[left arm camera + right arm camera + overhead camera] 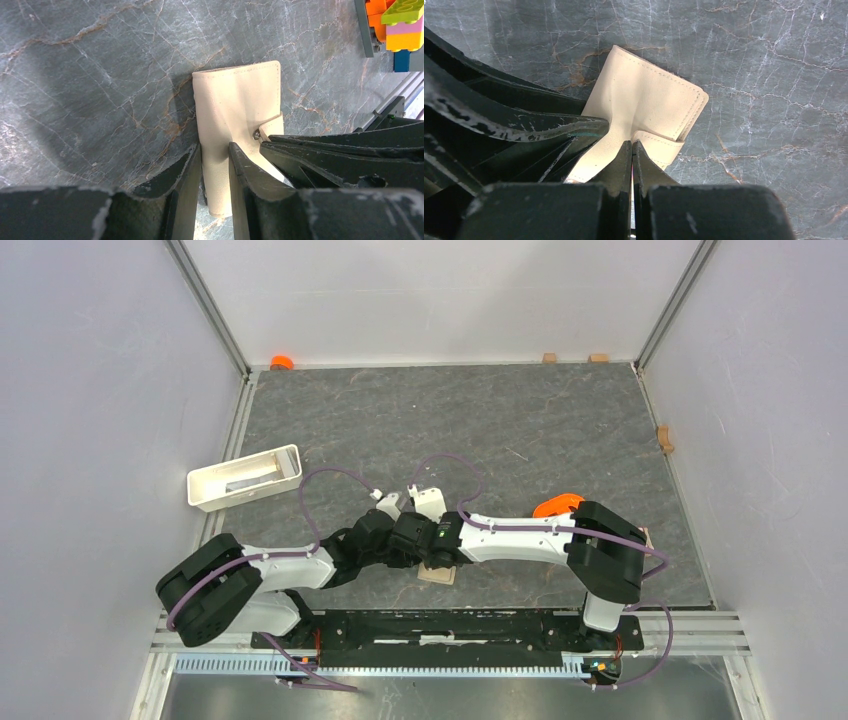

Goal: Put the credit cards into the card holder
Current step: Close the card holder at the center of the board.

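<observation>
The beige card holder [437, 576] [235, 100] [649, 97] lies folded on the grey stone table, close to the near edge. My left gripper [215, 146] straddles one of its long edges, and its fingers are shut on a pinched ridge of the leather. The right gripper [631, 143] comes in from the other side, shut, with its tips nipping the holder at the snap tab [272, 125]. Its fingers [320, 145] cross the right of the left wrist view. In the top view both wrists meet over the holder and cover most of it. No credit cards show clearly in any view.
A white tray [240, 502] stands at the left. Coloured toy bricks [397, 25] sit beside the right arm's base, orange [558, 504] in the top view. Small wooden blocks [549, 357] line the far edge. A metal rail [450, 625] runs along the near edge.
</observation>
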`<state>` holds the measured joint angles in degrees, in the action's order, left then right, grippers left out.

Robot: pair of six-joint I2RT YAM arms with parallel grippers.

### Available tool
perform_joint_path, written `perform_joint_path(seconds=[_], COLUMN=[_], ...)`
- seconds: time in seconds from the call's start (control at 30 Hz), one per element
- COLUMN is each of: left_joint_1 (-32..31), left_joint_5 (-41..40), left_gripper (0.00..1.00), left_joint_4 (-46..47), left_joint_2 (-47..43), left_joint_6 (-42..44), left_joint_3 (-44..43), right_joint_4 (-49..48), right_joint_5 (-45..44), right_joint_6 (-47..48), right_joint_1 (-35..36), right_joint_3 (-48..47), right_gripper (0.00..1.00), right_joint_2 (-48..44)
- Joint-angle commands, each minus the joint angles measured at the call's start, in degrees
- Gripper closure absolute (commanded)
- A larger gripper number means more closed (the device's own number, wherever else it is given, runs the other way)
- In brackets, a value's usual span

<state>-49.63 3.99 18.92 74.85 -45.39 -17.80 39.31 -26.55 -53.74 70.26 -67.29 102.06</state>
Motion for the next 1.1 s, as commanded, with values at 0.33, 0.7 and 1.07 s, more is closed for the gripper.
perform_joint_path(seconds=[0.33,0.7,1.07], left_joint_1=[1.1,1.9,2.0], left_joint_5=[0.9,1.9,2.5], left_gripper=[0.60,0.61,0.63], left_joint_4=[-3.1,-2.3,-2.0], left_joint_2=[-0.9,-0.4,1.1], left_joint_6=[0.3,-0.1,-0.2], left_joint_3=[3.9,4.4,4.0], right_joint_4=[-0.5,-1.3,-1.5], right_joint_5=[-1.3,-0.3,1.0], right_joint_6=[-0.9,-1.3,-0.8], right_joint_1=[-1.8,-2.0,-2.0], right_joint_3=[0.9,1.8,1.3], right_gripper=[1.00,1.00,1.00], right_joint_2=[-0.9,-1.1,-0.9])
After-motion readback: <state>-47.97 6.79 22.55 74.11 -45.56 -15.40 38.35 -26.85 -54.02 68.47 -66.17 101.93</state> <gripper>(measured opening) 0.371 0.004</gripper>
